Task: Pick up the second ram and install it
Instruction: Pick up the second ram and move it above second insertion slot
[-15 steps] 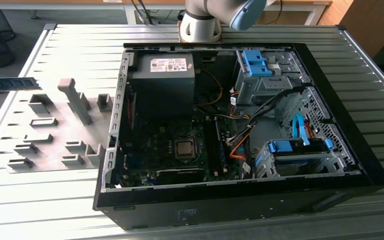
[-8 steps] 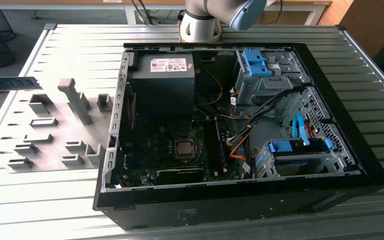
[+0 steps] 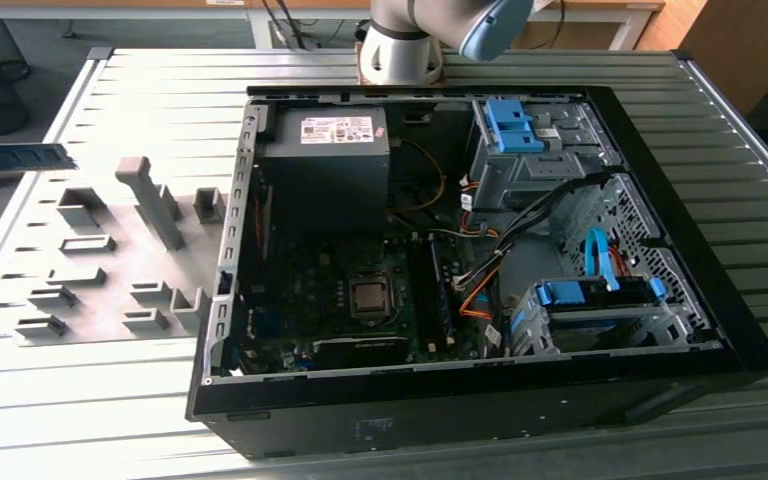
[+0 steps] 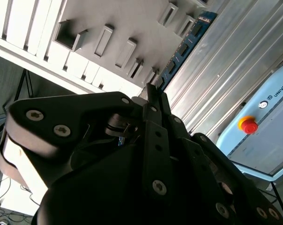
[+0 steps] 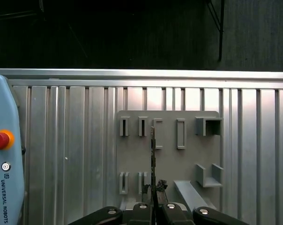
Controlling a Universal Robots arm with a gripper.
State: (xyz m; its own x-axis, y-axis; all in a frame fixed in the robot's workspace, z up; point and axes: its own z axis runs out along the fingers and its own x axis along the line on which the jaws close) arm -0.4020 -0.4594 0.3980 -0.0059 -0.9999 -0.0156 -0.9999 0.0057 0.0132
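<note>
Exterior view: second ram [image 3: 21, 156] at the exterior view's left edge, beyond the gray holder plate [image 3: 124, 262]; open computer case [image 3: 464, 250] well apart. Second wrist view: gripper [image 4: 153, 93] clenched on the ram's end. First wrist view: ram edge-on over the plate.

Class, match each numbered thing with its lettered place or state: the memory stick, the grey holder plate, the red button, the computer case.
1. slim blue-green memory stick
2. grey plastic holder plate
3. round red button
4. black metal computer case

a. on the light-blue box
b. open, dark circuit board showing
c. clamped in the black tool
d. flat on the ribbed metal table

Pairs: 1-c, 2-d, 3-a, 4-b.
</note>
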